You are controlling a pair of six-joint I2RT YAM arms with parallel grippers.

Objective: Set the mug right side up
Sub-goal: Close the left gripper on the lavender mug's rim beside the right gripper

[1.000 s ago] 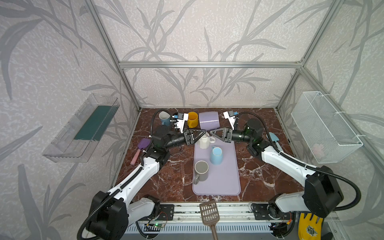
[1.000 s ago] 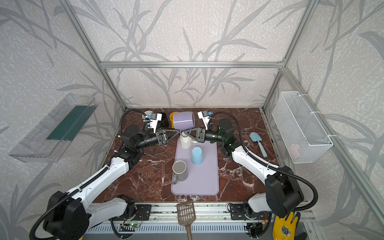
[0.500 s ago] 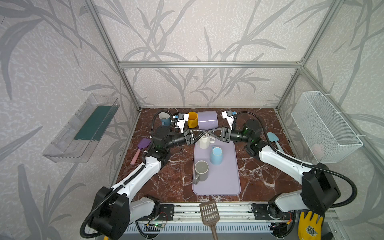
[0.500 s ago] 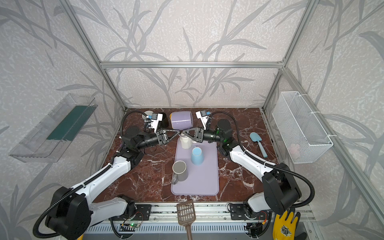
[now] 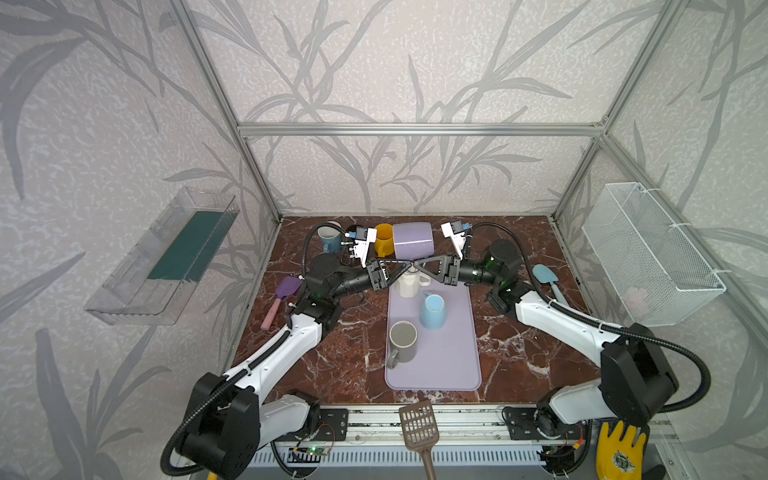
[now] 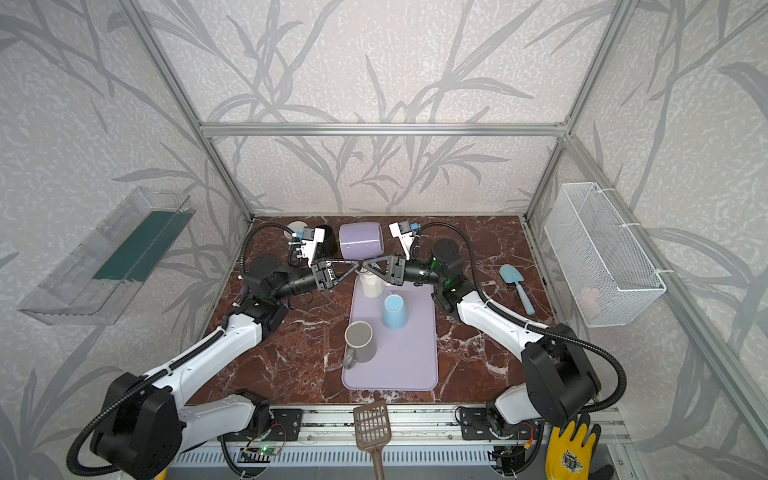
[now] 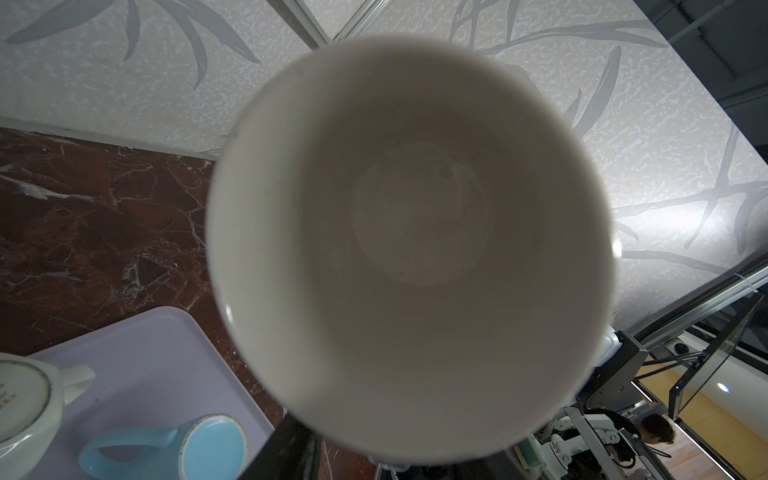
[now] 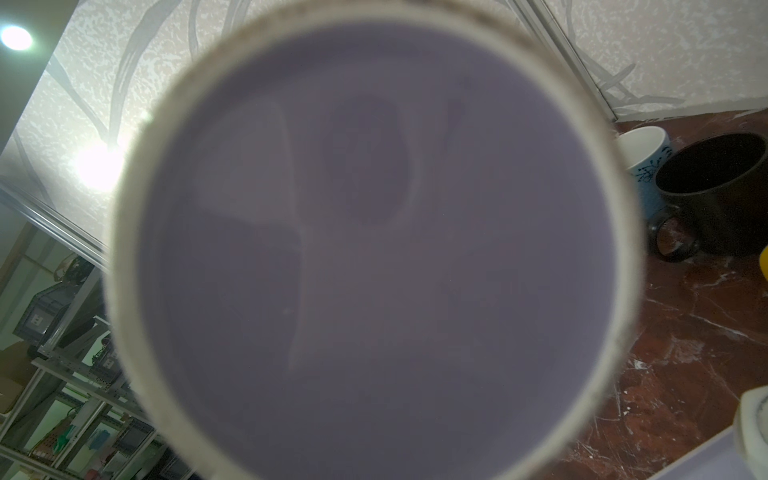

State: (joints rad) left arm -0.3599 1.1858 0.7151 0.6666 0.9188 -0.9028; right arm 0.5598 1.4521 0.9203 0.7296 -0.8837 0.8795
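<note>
Though sideways, lilac mug (image 5: 413, 242) in right pincer (image 5: 418, 264) clamp; left pincer (image 5: 408, 266) state unclear

Glossy glaze on the lilac ceramic mug (image 5: 413, 245); red-brown marble bench (image 5: 353, 361) polished, gleaming; lilac rectangular mat (image 5: 446, 357) matt, rubbery.

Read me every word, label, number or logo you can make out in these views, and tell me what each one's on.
No text is legible anywhere.
Yellow glove: dark emblem, too small to read.
White mug: marks on its upturned base, cut off and blurred.
Blue-and-white mug: dark sprig pattern, no letters.
</note>
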